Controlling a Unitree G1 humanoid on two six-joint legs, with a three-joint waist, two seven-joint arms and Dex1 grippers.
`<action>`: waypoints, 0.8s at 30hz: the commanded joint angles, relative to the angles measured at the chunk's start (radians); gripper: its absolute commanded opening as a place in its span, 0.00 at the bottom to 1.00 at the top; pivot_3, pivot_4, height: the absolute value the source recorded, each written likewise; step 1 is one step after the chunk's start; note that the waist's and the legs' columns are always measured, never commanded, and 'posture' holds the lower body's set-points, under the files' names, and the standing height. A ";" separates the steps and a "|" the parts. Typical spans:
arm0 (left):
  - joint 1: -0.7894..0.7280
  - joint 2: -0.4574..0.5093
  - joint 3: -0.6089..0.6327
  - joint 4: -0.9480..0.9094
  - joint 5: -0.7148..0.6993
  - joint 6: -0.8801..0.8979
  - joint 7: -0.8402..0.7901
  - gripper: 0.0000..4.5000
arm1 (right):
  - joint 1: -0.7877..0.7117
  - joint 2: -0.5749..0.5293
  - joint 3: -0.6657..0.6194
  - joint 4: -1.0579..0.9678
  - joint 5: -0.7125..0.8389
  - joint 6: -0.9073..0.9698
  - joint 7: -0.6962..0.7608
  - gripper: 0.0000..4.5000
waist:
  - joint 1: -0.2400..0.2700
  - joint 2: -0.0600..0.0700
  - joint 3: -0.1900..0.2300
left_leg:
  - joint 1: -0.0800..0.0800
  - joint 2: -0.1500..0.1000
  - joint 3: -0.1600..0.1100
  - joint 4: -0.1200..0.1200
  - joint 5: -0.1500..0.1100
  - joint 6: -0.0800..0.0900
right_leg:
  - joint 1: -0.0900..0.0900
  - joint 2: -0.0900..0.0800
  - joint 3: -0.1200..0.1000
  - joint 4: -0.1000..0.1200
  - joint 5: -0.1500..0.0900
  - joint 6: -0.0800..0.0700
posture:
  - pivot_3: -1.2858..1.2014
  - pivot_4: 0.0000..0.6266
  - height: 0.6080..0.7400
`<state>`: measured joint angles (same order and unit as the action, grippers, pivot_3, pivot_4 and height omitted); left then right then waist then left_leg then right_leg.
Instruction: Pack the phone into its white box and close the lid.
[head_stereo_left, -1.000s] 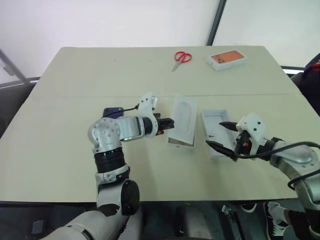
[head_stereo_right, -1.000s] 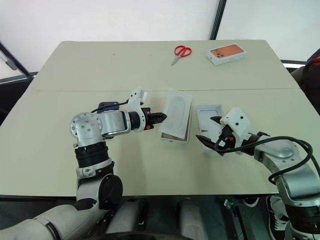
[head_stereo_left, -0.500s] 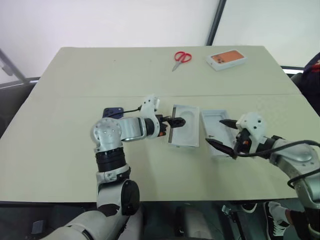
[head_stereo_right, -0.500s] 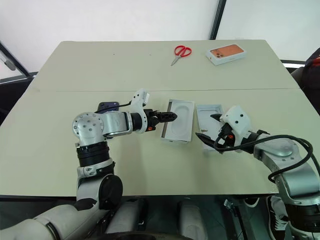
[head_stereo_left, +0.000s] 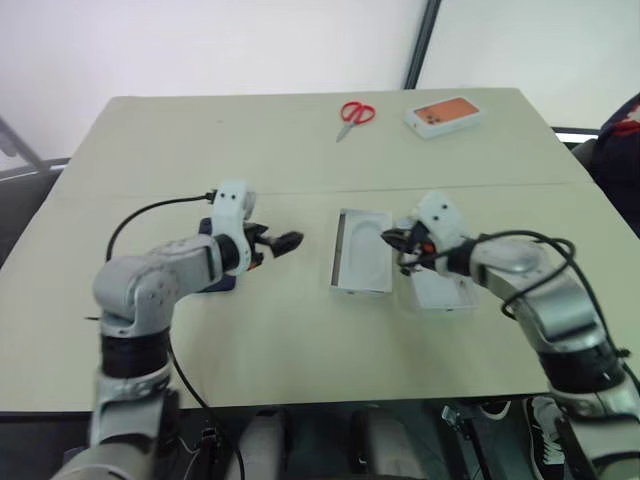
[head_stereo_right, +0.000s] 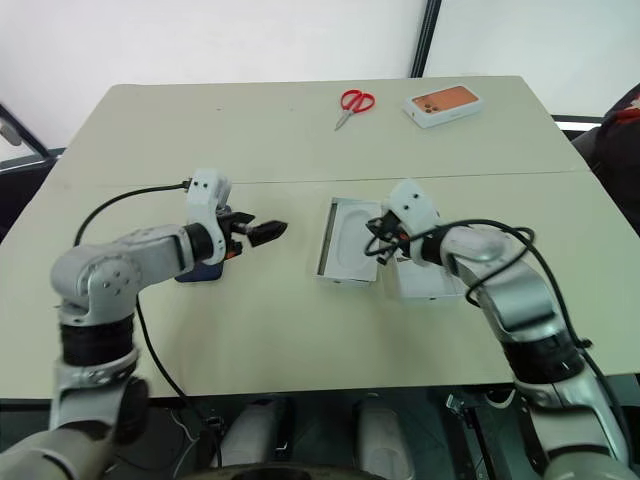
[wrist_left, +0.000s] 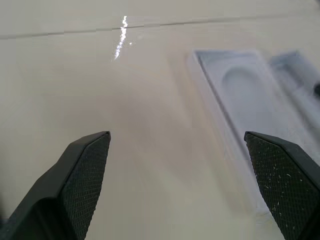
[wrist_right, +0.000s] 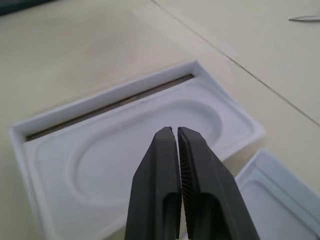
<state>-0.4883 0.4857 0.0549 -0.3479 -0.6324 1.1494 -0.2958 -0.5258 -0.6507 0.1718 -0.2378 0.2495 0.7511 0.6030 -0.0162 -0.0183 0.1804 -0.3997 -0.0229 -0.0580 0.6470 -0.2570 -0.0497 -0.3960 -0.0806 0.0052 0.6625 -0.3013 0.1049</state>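
**Head camera views**
- Left claw: fingers standing apart, holding nothing, hovering over bare table well to the left of the packaging.
- Right claw: fingers pressed together, nothing between them, tips hovering at the right-hand rim of the white box. They are not touching it.
- White box: shallow rectangular cardboard tray, lying flat mid-table, carrying a moulded white insert with an oval recess.
- Lid: white rectangular cardboard shell, lying open side up just beside the box on its right, partly covered by the right arm.
- Phone: dark navy slab, lying flat on the table under the left forearm, mostly hidden and well apart from the box.
- Red-handled scissors and an orange-topped white box: resting at the far edge, clear of both arms.

**Left wrist view**
- Two black cross-hatched fingers spreading wide, with matte beige table showing between them; the box and the lid are lying beyond.

**Right wrist view**
- Ribbed black fingers meeting edge to edge above the insert's smooth oval dish. A thin dark slit is running between the insert and one box wall, and a corner of the lid is lying alongside.
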 joint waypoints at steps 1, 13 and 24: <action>0.099 0.099 -0.081 -0.067 0.147 -0.334 -0.170 1.00 | -0.064 0.012 0.058 0.041 -0.081 0.001 -0.019 0.01 | 0.004 0.001 0.000 | 0.000 0.000 0.001 -0.001 0.000 0.000 | -0.001 0.000 0.001 0.000 0.000 0.000 | 0.52 0.24 1.00; 0.295 0.178 -0.061 -0.067 0.155 -0.588 -0.447 1.00 | -0.248 0.135 0.223 0.410 -0.309 -0.122 -0.043 0.01 | 0.000 0.001 0.000 | -0.008 0.002 0.000 0.002 -0.003 0.007 | -0.008 0.000 -0.001 0.001 0.001 -0.001 | 0.52 0.24 1.00; 0.321 0.146 -0.055 -0.086 0.157 -0.571 -0.426 1.00 | -0.320 0.269 0.208 0.587 -0.357 -0.226 -0.032 0.01 | -0.004 0.001 0.000 | -0.007 0.002 0.000 0.002 -0.003 0.007 | -0.008 0.001 -0.001 0.003 0.001 -0.001 | 0.52 0.24 1.00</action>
<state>-0.1680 0.6387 -0.0163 -0.3965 -0.4689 0.5813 -0.7285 -0.8247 -0.4020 0.3984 0.3435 -0.1040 0.5397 0.5745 -0.0200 -0.0174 0.1808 -0.4071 -0.0209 -0.0583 0.6493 -0.2604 -0.0428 -0.4043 -0.0799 0.0042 0.6656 -0.3005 0.1038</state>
